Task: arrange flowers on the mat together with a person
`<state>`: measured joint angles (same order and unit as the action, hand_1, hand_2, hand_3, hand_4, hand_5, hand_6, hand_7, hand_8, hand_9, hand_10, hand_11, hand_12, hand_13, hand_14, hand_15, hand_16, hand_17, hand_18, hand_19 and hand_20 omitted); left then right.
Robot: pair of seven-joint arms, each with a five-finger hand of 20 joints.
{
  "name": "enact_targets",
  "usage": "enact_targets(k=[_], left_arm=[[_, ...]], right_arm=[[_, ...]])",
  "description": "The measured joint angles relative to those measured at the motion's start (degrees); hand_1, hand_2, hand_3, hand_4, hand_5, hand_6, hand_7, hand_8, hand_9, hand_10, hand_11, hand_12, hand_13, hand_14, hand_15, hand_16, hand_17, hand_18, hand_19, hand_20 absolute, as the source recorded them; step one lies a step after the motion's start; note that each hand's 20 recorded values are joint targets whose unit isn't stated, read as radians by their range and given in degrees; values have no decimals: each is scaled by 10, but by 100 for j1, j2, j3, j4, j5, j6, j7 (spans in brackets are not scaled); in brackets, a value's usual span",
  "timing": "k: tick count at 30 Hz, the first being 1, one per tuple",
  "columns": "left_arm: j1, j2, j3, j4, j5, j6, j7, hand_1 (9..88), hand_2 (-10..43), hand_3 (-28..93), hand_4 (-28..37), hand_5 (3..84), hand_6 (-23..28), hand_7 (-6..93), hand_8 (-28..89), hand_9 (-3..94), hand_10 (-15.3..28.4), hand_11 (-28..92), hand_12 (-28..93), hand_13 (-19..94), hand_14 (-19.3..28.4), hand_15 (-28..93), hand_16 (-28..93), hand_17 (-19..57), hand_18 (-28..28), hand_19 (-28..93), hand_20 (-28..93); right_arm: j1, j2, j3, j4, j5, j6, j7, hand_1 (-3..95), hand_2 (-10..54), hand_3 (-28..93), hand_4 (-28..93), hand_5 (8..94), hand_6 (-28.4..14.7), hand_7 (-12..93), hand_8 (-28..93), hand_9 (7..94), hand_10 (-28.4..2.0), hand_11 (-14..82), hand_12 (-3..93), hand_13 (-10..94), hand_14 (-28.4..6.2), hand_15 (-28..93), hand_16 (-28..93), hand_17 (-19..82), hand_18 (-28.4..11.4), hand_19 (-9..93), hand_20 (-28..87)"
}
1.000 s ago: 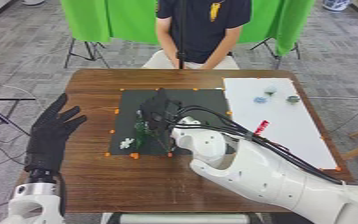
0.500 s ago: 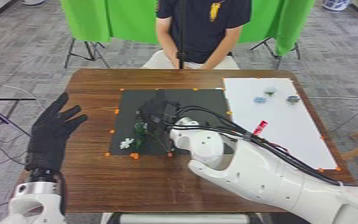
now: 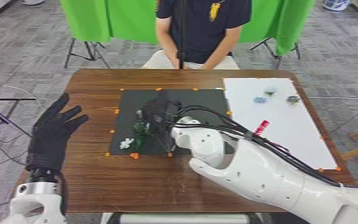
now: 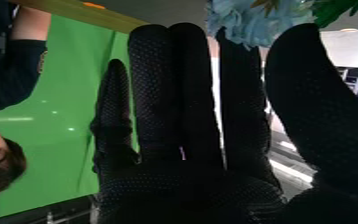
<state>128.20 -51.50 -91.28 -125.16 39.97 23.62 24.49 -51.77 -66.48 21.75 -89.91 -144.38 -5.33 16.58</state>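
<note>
My right hand (image 3: 160,111) is over the dark mat (image 3: 193,95), with its fingers extended. Green stems (image 3: 141,131) lie beside and partly beneath it, and a white flower (image 3: 127,143) rests near the mat's lower left corner. In the right wrist view, the right hand (image 4: 189,95) has straight fingers and a curved thumb; a pale blue flower (image 4: 255,20) with green leaves (image 4: 340,11) is by the tips. I cannot tell whether they touch. My left hand (image 3: 53,127) is left of the mat, fingers spread and relaxed.
On the white sheet (image 3: 286,142) at the right are a blue flower (image 3: 260,100), a pale flower (image 3: 270,90) and a greyish one (image 3: 293,99). A red strip (image 3: 262,127) is beside my right arm. Orange markers edge the mat. A person sits across the table.
Over the mat, my right hand has barely moved. The left hand and the flowers on the white sheet have kept their places.
</note>
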Motion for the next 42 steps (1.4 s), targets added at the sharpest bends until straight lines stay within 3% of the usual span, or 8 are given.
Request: enact_targets(k=[21, 27, 33, 42], left_arm=[[103, -21, -16, -13, 0, 10, 4, 252, 40, 819, -233, 339, 41, 134, -101, 365, 170, 235, 94, 278, 254, 467, -71, -92, 224, 462, 139], [172, -23, -7, -15, -54, 38, 107, 235, 51, 810, -256, 339, 40, 134, -100, 366, 171, 236, 95, 278, 254, 468, -71, -92, 225, 462, 139], [202, -10, 41, -14, -124, 75, 228, 204, 57, 803, -278, 340, 40, 134, -100, 366, 172, 234, 94, 278, 256, 467, -71, -93, 225, 461, 139], [344, 36, 42, -6, -232, 81, 436, 176, 63, 781, -282, 343, 39, 131, -99, 370, 174, 231, 96, 278, 256, 462, -68, -93, 230, 466, 148]], right_arm=[[-1, 14, 233, -422, 437, -282, -87, 330, -95, 797, -283, 584, 30, 194, -144, 578, -121, 418, 194, 529, -111, 643, 146, 119, -187, 658, 288], [-119, -4, 570, -634, 921, -489, -127, 292, -95, 809, -278, 564, 20, 183, -139, 562, -130, 385, 186, 507, -128, 641, 142, 113, -193, 657, 295], [-717, -13, 1738, -1309, 2636, -1211, 89, 255, -72, 801, -258, 549, 4, 160, -126, 555, -154, 288, 168, 487, -150, 604, 123, 103, -204, 634, 289], [-2090, 108, 3933, -2425, 5058, -796, 612, 208, -14, 792, -259, 500, -2, 140, -114, 512, -164, 215, 161, 423, -179, 525, 107, 65, -211, 575, 252]])
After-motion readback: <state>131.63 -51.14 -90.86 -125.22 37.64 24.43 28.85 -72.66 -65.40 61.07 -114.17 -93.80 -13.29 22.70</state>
